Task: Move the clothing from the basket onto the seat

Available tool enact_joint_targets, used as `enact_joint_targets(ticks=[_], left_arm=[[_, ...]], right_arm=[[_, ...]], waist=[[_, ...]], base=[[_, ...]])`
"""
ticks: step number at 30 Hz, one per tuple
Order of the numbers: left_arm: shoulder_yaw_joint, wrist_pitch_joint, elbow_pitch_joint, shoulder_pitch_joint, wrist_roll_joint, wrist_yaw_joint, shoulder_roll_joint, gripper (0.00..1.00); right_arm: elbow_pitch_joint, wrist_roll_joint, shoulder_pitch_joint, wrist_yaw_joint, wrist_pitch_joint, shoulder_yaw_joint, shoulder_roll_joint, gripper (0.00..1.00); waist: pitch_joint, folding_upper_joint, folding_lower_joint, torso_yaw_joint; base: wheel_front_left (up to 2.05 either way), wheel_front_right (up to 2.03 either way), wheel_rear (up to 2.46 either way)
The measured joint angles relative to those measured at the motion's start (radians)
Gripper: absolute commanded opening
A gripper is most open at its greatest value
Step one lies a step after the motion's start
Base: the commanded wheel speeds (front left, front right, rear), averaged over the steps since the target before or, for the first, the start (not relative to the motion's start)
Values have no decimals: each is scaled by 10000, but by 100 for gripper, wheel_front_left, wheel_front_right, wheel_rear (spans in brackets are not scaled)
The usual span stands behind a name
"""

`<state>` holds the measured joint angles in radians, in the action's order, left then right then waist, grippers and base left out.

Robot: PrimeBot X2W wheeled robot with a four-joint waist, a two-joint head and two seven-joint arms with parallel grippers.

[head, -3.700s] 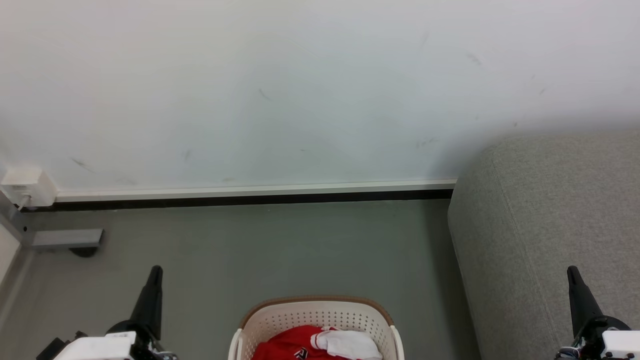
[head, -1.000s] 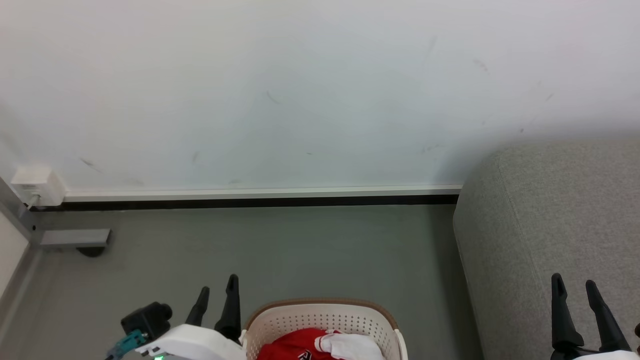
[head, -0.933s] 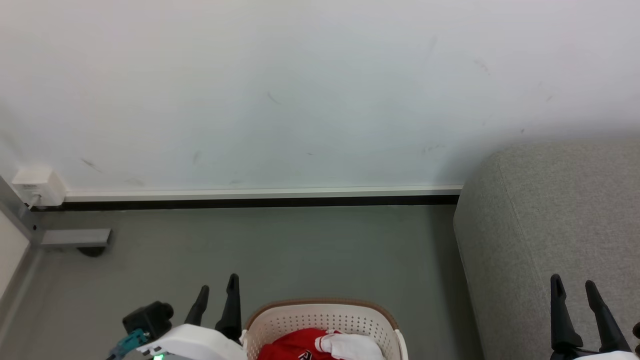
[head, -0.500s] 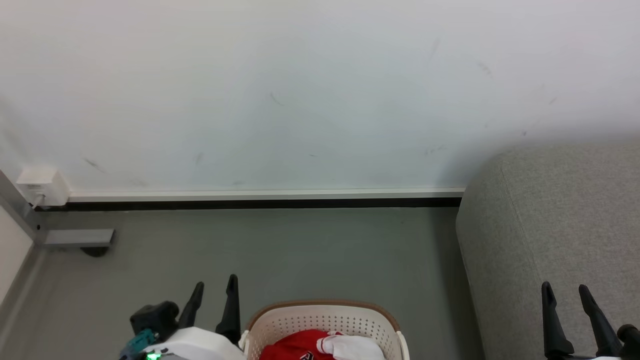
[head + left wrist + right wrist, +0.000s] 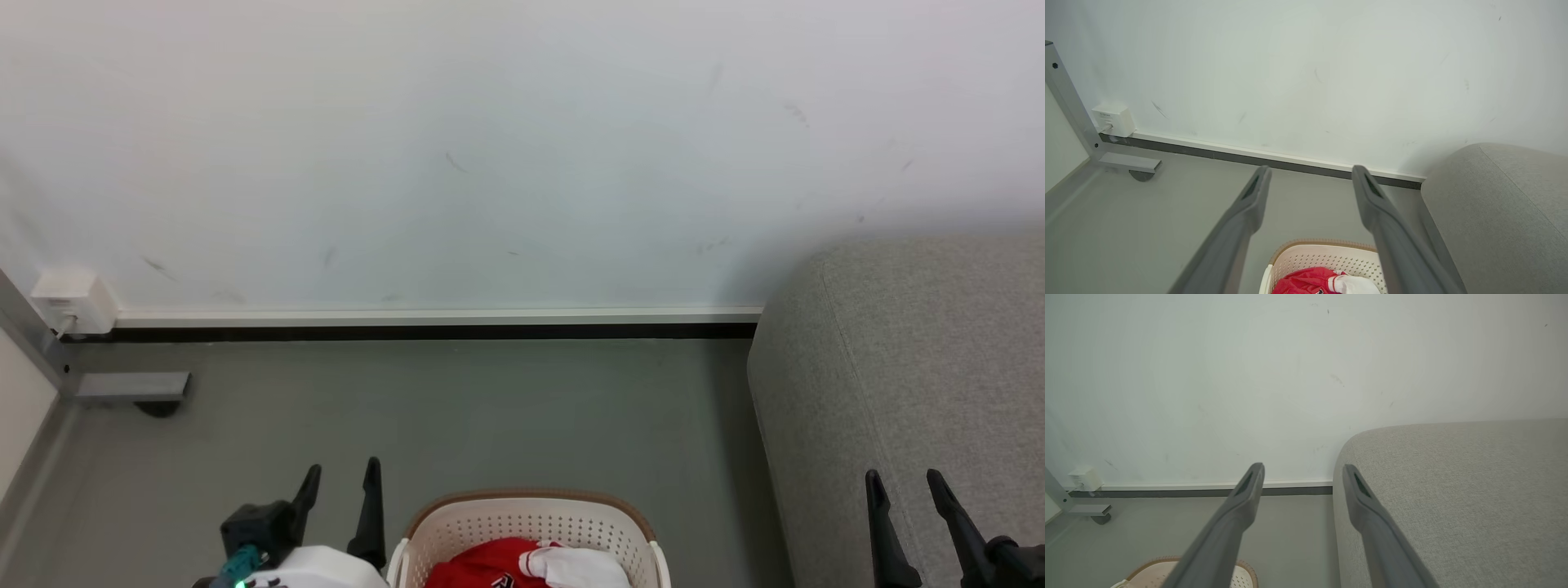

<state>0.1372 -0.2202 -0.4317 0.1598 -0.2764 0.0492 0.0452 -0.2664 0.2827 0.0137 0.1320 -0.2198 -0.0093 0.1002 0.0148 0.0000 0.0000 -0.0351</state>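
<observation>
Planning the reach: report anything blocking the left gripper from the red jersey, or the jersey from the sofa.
Nothing visible does. The open left gripper hangs beside the basket, whose top is uncovered above the jersey. Only the basket wall and some floor lie between jersey and sofa.

A: Where's the red clothing [image 5: 478,570]?
B: Heaped in the basket [image 5: 522,521], bottom centre, on the grey floor [image 5: 490,408].
A: And the claws?
B: Left claw [image 5: 343,467] spread wide just beside the basket; right claw [image 5: 903,475] spread before the seat [image 5: 914,359].
</observation>
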Motion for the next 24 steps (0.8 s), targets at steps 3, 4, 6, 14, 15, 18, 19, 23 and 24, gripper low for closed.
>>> enact_joint_targets(ticks=[3, 4, 6, 14, 15, 18, 19, 23, 24], left_arm=[[-61, -29, -13, -38, 261, 0, 2, 100], [-86, -38, -21, -45, 322, 2, 2, 100], [-130, -102, -33, -64, 462, 2, 4, 100], [-284, -268, -153, -69, 1016, 48, 10, 100], [-293, -278, -167, -69, 1057, 50, 10, 100], [-318, -341, -201, -70, 1342, 75, 12, 100], [-326, -364, -209, -70, 1390, 92, 12, 100], [-332, -430, -311, -73, 1547, 127, 13, 100], [-330, -430, -330, -73, 1572, 125, 13, 100]], right_arm=[[-21, -128, -37, 0, -71, 21, -6, 100], [-36, -167, -59, 0, -75, 29, -10, 100], [-84, -247, -95, 0, -104, 52, -25, 100], [-261, -520, -153, 0, -276, 90, -17, 100], [-274, -548, -153, 0, -280, 81, -13, 100], [-313, -667, -155, 0, -339, 77, 2, 100], [-322, -725, -155, 0, -366, 75, 4, 100], [-370, -984, -155, 0, -424, 48, 38, 100], [-372, -984, -155, 0, -426, 36, 40, 100]], waist=[[16, 0, 0, -11], [25, 0, 0, -14], [37, 0, 0, -18], [60, 0, 0, -56], [60, 0, 0, -61], [45, 0, 0, -74], [40, 0, 0, -75], [36, 0, 0, -108], [30, 0, 0, -119]], base=[[0, 0, 0], [0, 0, 0], [0, 0, 0], [0, 0, 0], [0, 0, 0], [0, 0, 0], [0, 0, 0], [0, 0, 0], [0, 0, 0]])
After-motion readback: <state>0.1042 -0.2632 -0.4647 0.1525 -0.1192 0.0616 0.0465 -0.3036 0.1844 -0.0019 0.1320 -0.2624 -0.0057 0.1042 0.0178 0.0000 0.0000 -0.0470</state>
